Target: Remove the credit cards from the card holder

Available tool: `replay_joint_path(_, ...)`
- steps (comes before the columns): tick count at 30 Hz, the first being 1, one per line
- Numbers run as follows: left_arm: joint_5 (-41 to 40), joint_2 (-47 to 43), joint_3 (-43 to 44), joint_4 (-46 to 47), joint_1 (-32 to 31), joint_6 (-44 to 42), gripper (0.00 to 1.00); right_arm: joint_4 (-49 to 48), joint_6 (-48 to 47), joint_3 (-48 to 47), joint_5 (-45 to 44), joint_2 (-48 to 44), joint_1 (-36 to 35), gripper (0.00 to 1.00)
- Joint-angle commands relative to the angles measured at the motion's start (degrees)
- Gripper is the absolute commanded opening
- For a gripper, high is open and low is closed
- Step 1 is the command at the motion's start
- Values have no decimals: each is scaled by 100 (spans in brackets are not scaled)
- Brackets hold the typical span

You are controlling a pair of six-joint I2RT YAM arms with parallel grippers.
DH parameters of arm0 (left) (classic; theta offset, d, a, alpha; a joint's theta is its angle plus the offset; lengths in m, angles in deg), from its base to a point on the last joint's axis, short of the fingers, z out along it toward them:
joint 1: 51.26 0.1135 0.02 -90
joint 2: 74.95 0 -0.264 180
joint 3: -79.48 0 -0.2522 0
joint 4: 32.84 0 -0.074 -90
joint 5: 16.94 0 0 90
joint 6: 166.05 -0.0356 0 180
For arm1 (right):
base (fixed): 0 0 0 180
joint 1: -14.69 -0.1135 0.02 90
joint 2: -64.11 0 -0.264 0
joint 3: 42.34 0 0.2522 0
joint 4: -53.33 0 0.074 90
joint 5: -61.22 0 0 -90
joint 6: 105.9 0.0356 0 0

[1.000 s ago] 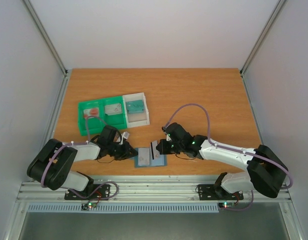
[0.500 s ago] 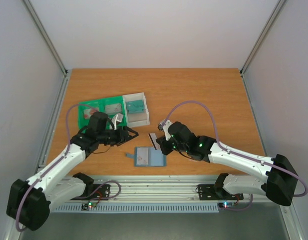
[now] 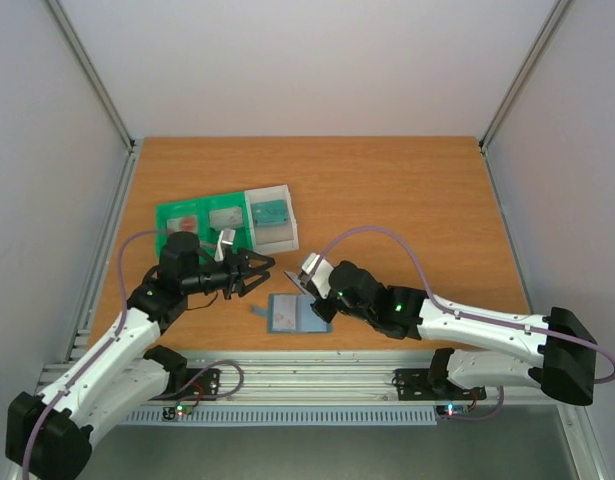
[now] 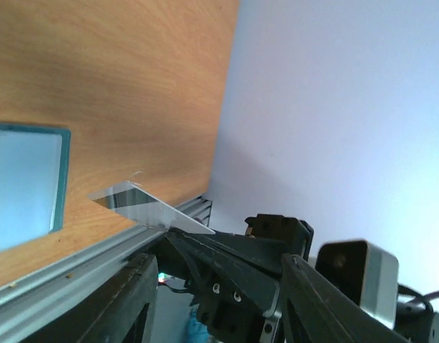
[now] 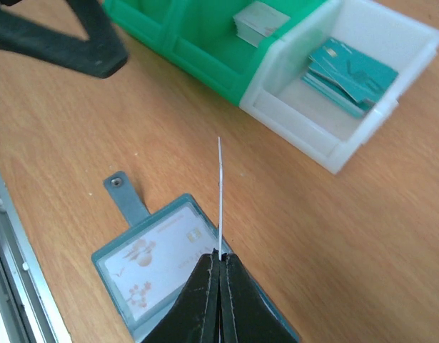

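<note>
The blue-grey card holder (image 3: 290, 314) lies open and flat near the table's front edge, a white flower-printed card (image 5: 151, 261) showing in its pocket. Just above its right end my right gripper (image 3: 317, 282) is shut on a pale credit card with a dark stripe (image 3: 309, 268). That held card (image 5: 220, 189) is edge-on in the right wrist view and stands clear of the holder (image 5: 115, 282). My left gripper (image 3: 257, 272) hovers open and empty left of the holder. In the left wrist view the striped card (image 4: 144, 207) sticks out of the right gripper (image 4: 233, 261), with the holder (image 4: 26, 186) at the left edge.
A green tray (image 3: 192, 232) with a white bin (image 3: 270, 240) stands behind the left gripper. The bin (image 5: 305, 125) holds several teal cards (image 5: 351, 71), and a green compartment holds a grey card stack (image 5: 258, 18). The table's metal front rail (image 3: 317, 375) runs close below the holder.
My left gripper let go of the holder, opened and rose. My right gripper drew the striped card out of the holder and lifted it.
</note>
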Motion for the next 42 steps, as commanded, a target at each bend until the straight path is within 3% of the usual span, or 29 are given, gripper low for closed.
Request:
replay_joint_path(1,-24,-256,-382,762,9,1316,47,-521,-587,-24,-540,157,-233,1)
replay_joint_path(8,-132,-391,-304,331,10,1248,47,-677,-784,-224,-753,428,-466,1)
replay_joint_path(21,-5,-132,-321,337,11,1142,46,-742,-1030,-601,-1192,850,-775,1)
replay_joint_path(35,148,-43,-470,561,10,1216,35,-771,-1160,-832,-1439,1122,-961,1)
replay_joint_path(42,156,-3,-486,590,10,1151,21,-784,-1180,-839,-1544,1160,-1012,1)
